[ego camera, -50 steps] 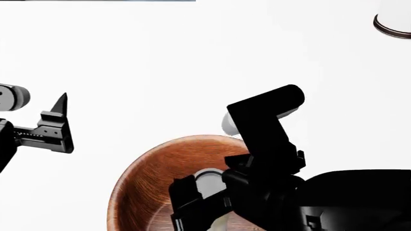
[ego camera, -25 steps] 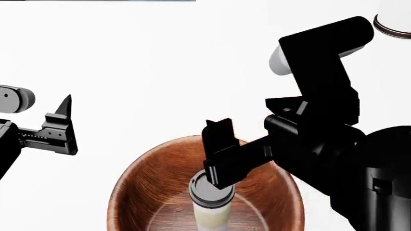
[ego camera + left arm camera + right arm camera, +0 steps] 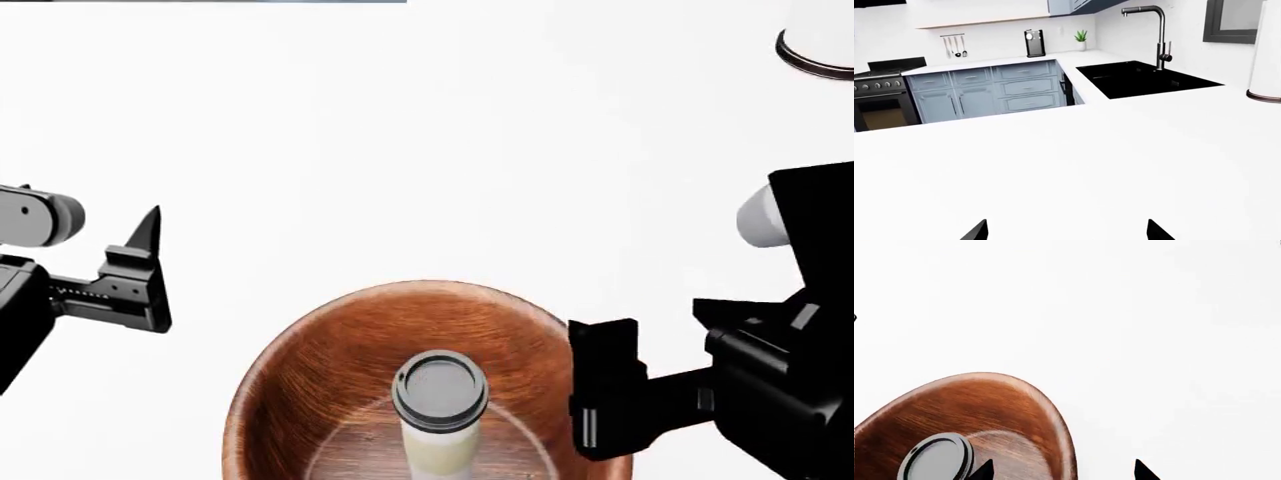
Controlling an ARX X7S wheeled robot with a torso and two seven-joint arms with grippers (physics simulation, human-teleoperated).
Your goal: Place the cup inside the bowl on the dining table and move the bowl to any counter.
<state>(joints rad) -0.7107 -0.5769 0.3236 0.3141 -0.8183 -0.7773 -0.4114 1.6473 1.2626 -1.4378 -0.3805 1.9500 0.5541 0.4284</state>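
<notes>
Cup (image 3: pixel 439 405) upright inside bowl (image 3: pixel 314 370)

bowl (image 3: pixel 320 370) near rim cut off by the head view's lower edge; cup (image 3: pixel 439 420) base too

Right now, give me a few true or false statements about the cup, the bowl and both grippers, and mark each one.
1. The cup stands upright inside the bowl. True.
2. The right gripper is clamped on the cup. False: it is open beside the bowl's rim, holding nothing.
3. The left gripper is touching the bowl. False: it hangs apart from it, over bare white tabletop.
4. The cup's lid is on. True.
5. The bowl rests in the sink. False: it sits on the dining table.
</notes>
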